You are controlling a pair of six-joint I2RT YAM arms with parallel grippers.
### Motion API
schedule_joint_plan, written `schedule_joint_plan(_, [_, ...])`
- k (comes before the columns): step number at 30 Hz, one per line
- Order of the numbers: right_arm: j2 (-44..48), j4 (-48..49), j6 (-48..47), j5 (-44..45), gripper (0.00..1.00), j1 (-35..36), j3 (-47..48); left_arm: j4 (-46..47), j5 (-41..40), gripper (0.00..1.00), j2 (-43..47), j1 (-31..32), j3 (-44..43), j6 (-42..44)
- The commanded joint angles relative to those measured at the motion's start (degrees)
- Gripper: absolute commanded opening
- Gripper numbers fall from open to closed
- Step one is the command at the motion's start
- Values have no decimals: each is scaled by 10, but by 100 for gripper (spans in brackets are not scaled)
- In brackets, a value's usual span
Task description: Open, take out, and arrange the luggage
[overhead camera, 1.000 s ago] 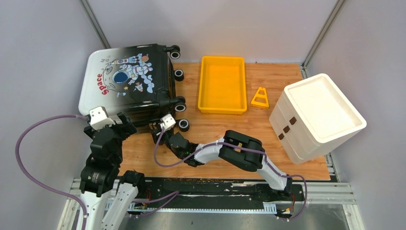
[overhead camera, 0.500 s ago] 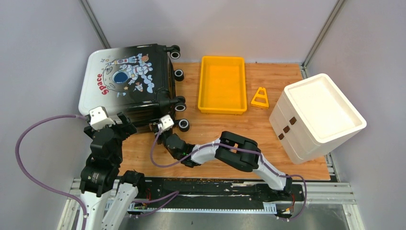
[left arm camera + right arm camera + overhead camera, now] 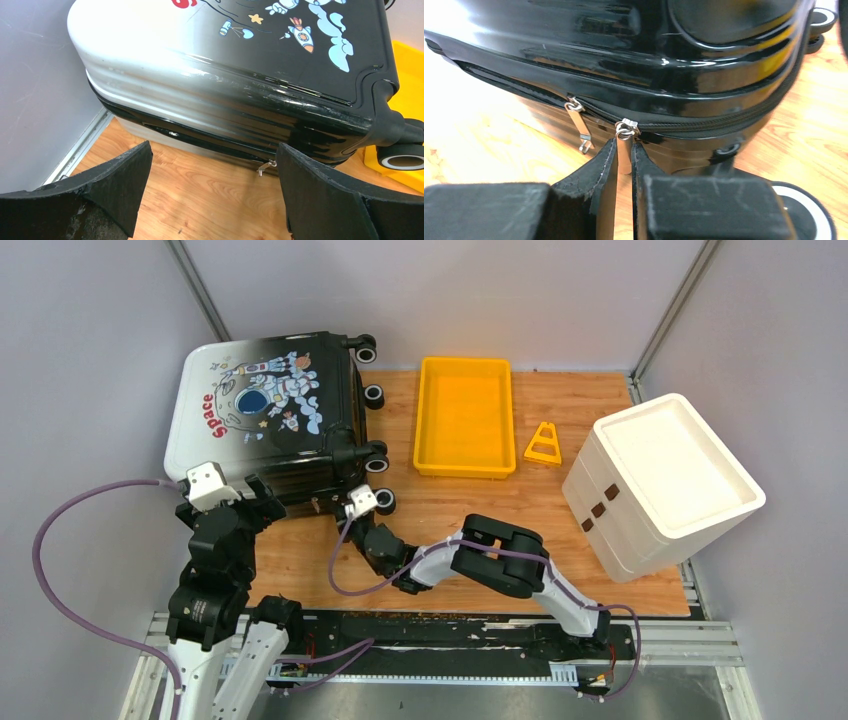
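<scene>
White-to-black hard-shell suitcase (image 3: 265,410), astronaut print, lying flat. Right wrist view alone shows right gripper (image 3: 624,160) pinching silver zipper pull (image 3: 624,147); left gripper (image 3: 214,165) wide open, empty.

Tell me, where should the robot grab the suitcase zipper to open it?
Grip the thin metal pull tab hanging from the zip seam on the luggage's near side. Come in low from the front, one finger on each side edge. It dangles clear of the shell, so it pinches easily. The right end effector grips one this way.
</scene>
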State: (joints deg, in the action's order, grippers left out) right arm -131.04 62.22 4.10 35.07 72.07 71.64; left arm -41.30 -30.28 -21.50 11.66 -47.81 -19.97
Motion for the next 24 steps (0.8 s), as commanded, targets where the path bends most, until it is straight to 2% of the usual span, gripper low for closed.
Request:
schedule_joint_plan(1, [36, 76, -47, 24, 0, -3, -45, 19, 1, 100, -1, 1, -1, 12])
schedule_joint_plan(9, [53, 122, -95, 35, 0, -9, -83, 21, -3, 100, -5, 2, 1, 17])
schedule_joint_plan(17, [78, 143, -133, -34, 0, -20, -138, 21, -6, 100, -9, 2, 1, 18])
schedule_joint_plan(24, [62, 174, -159, -80, 0, -26, -142, 21, -2, 100, -11, 2, 1, 18])
